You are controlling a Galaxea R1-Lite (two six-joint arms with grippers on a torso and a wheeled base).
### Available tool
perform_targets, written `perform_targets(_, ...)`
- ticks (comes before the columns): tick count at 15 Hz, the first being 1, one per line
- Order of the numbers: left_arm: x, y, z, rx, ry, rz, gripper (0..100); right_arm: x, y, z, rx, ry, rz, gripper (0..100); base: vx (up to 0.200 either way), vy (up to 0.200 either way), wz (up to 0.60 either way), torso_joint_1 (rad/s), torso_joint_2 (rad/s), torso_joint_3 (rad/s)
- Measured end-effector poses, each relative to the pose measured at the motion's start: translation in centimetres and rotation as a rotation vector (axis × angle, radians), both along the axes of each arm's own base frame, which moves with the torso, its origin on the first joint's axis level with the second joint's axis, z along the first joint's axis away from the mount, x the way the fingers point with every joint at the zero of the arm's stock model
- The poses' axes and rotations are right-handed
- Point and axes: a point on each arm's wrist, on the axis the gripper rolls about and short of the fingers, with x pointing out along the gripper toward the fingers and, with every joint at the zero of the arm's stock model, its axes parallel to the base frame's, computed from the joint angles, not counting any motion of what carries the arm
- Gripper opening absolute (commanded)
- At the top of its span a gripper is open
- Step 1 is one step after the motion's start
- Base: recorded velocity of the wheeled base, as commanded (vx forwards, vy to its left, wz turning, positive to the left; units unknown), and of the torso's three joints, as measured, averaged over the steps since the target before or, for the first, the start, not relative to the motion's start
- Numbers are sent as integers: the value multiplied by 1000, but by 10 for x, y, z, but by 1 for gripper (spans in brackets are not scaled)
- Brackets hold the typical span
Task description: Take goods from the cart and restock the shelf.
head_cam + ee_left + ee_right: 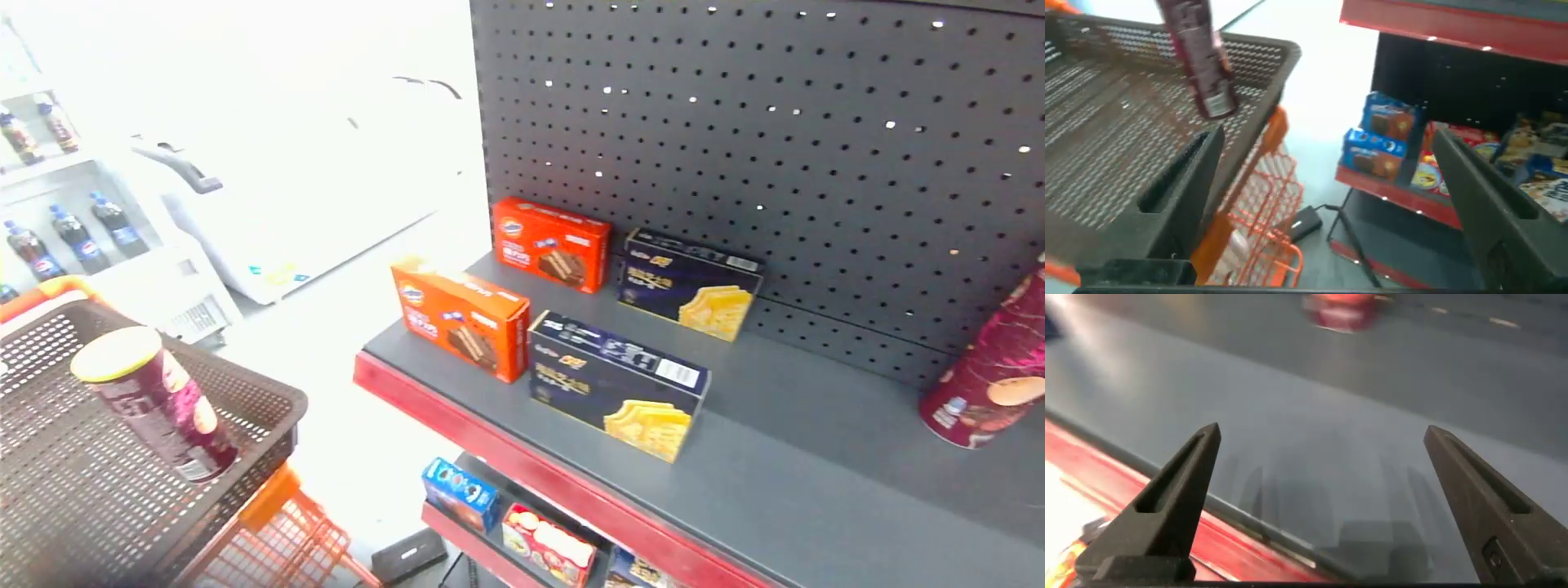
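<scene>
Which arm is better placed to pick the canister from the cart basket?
Left. The left end effector, open, faces the basket with the canister ahead; the right end effector faces the shelf.

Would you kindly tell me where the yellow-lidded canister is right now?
The yellow-lidded canister stands tilted in the cart's dark mesh basket at the head view's lower left, apart from the shelf.

The grey shelf (784, 457) has a red front edge. On it stand a front orange box (460, 318) just beside a front blue box (616, 382). Behind them are a back orange box (551, 243) and a back blue box (690, 282). A dark red tube (992, 367) stands well apart from them. The brown cart basket (269, 396) holds one purple tube (155, 404).
</scene>
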Motion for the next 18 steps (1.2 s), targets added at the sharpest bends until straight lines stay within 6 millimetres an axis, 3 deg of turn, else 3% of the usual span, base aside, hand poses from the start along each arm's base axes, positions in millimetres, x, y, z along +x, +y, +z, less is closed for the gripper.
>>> perform_targets(5, 0, 0, 0, -1, 0, 0, 100, 0, 0, 0, -1, 0, -1, 100, 0, 0, 600, 2, 0, 1)
perform_targets(12, 0, 0, 0, -1, -1, -2, 100, 0, 0, 0, 0, 0, -2, 100, 0, 0, 0, 0, 0, 0)
perform_targets(15, -4, 0, 28, 7, -39, -4, 100, 0, 0, 0, 0, 0, -1, 100, 0, 0, 0, 0, 0, 0)
perform_targets(18, 6, 0, 54, 55, 36, -26, 100, 0, 0, 0, 0, 0, -1, 100, 0, 0, 0, 0, 0, 0)
